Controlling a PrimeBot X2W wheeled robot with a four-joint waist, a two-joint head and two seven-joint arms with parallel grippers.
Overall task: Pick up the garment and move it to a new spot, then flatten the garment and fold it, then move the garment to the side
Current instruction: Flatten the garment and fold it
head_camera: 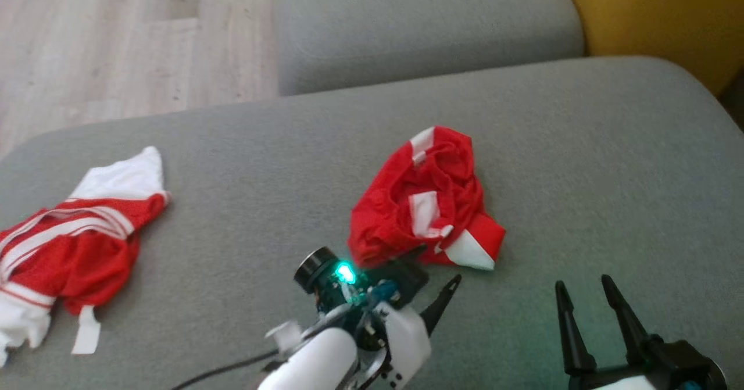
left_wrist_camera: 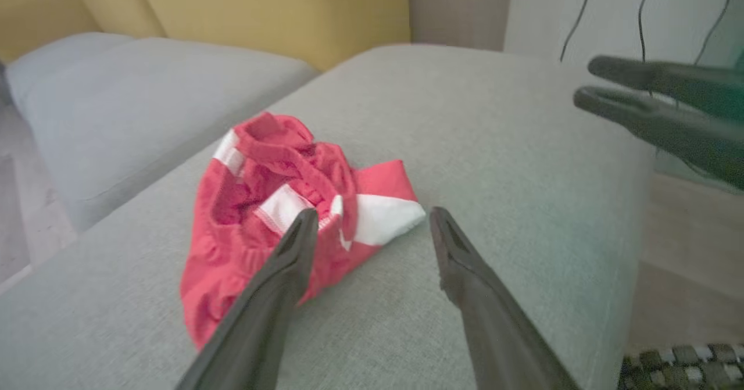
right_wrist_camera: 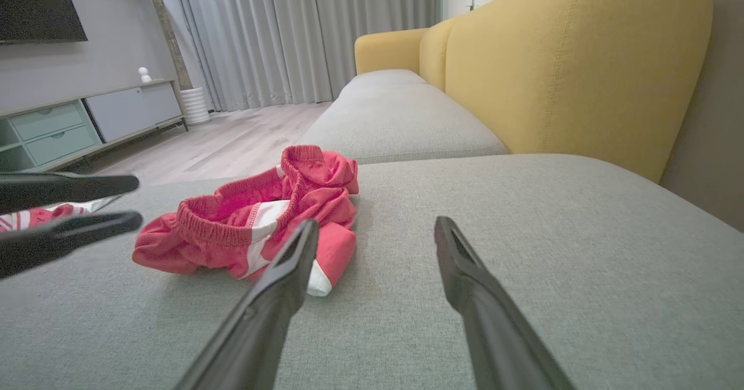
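Note:
A crumpled red and white garment (head_camera: 427,198) lies in a heap on the grey sofa cushion (head_camera: 581,146). My left gripper (head_camera: 433,267) stands open just in front of the heap's near edge; in the left wrist view its left finger overlaps the garment (left_wrist_camera: 273,204) while the left gripper (left_wrist_camera: 373,214) holds nothing. My right gripper (head_camera: 583,282) is open over bare cushion to the right of the heap, apart from it. The right wrist view has the garment (right_wrist_camera: 261,221) ahead and left of the open right gripper (right_wrist_camera: 376,225), with the left gripper (right_wrist_camera: 70,207) coming in from the left.
A second red and white garment (head_camera: 70,244) lies spread at the cushion's left end. Another grey cushion (head_camera: 418,24) sits beyond, with a yellow backrest (head_camera: 657,12) at the right. Wooden floor (head_camera: 116,41) lies past the cushion's far left edge.

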